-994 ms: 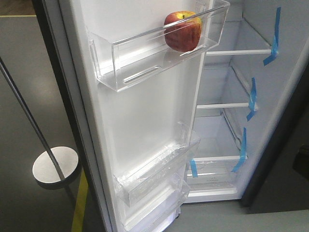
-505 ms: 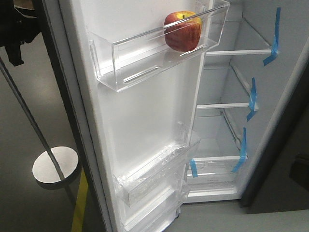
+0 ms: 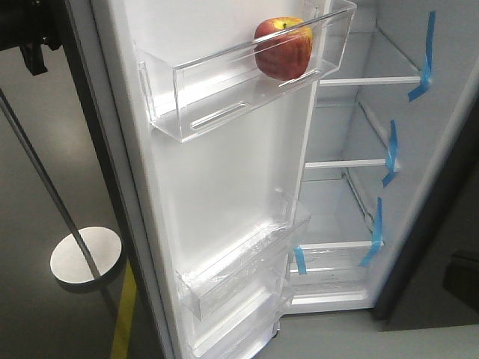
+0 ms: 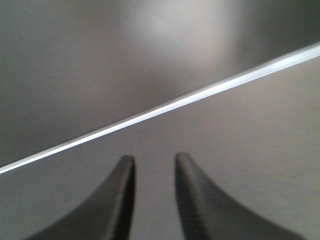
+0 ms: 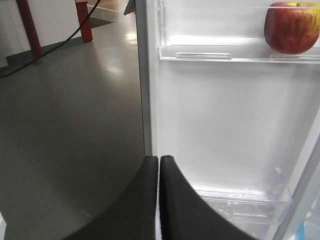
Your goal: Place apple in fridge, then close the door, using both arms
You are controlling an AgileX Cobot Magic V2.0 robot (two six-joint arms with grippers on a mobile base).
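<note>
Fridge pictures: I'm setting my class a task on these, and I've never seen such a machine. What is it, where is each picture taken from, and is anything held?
It is a two-armed robot on a wheeled base. The wide picture looks forward at the open fridge. The apple sits in the top clear bin on the door. The other two come from wrist cameras. The left gripper is open before a blurred dark-grey surface. The right gripper is shut, empty, facing the door's white inner face. Nothing is held.
</note>
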